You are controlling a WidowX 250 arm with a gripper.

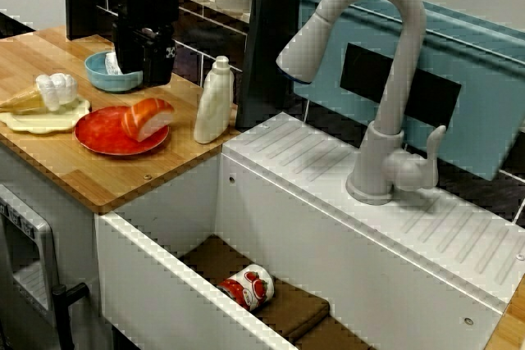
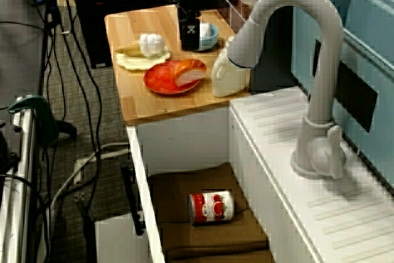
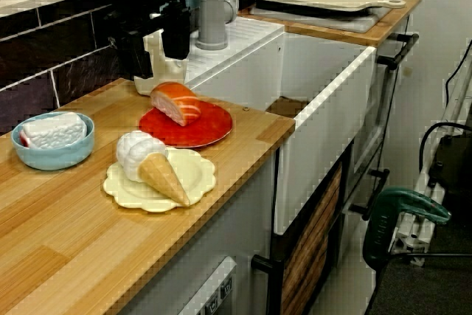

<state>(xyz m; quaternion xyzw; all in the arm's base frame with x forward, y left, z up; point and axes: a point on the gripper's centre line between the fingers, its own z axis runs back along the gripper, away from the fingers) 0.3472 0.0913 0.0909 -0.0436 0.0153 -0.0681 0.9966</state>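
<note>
Black gripper [image 3: 157, 57] up high over the wooden counter [image 3: 74, 256], and we saw its two fingers [image 3: 177, 35] spread apart with nothing between them: open and empty. From the front view it hung right against the blue bowl [image 1: 94, 69], which sat at the back of the counter with a white block [image 3: 53, 130] resting inside. From the side view it looked closer to the white bottle [image 1: 213, 100], so we could not tell exactly which of the two it stood over. Just in front lay the red plate [image 1: 102, 138] carrying a piece of salmon sushi [image 1: 148, 118], and beside that a cream plate [image 3: 122, 189] with an ice-cream cone [image 3: 158, 171] on its side. We judged the spot a crowded one. Any descent here wanted to be straight and slow, fingers kept wide, clear of the bottle and of the bowl's rim. Off to the side, a red can [image 2: 211, 207] lay in the sink [image 1: 164, 276].
</note>
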